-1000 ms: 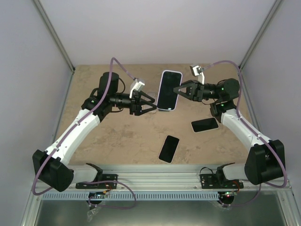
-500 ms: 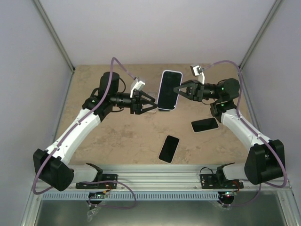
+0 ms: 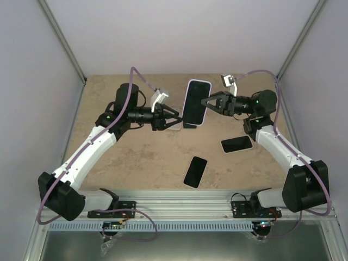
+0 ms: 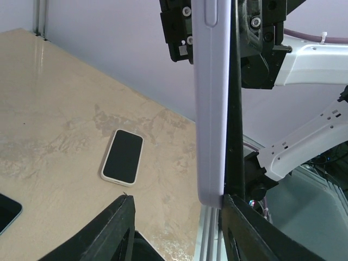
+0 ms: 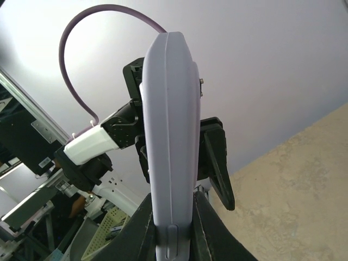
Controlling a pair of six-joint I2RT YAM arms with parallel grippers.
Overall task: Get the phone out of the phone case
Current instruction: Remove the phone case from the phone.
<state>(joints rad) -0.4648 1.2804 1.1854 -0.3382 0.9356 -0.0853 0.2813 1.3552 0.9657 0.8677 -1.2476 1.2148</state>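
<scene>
- Noting the enclosure: a tan mottled table (image 3: 125, 157) with pale walls on three sides. There is free room around the raised work, and nothing stands between the two arms.
- The phone case (image 3: 196, 103) is held in the air over the far middle of the table. Its screen side faces up toward the top camera, and its long axis runs roughly far-to-near.
- The right gripper (image 3: 205, 103) is clamped on the case's right long edge, about mid-length. The right wrist view shows the lavender back squeezed between its fingers (image 5: 204, 228).
- The left gripper (image 3: 176, 120) sits at the case's near-left corner with its jaws apart. It is the free arm and the nearer one to act.
- Key relation, from the left wrist view: the case is seen edge-on between the left fingers (image 4: 122, 217), lavender shell on one side and the phone (image 4: 232, 109) as a dark strip on the other. The phone-side finger is just beside the lower corner (contact not resolvable).
- Judgement: the phone is not yet out. The next move likely needs a pinch or pry at that corner.
- Three spare handsets lie flat and well apart below: a white-cased phone (image 3: 237, 144) and two black phones (image 3: 196, 171).
</scene>
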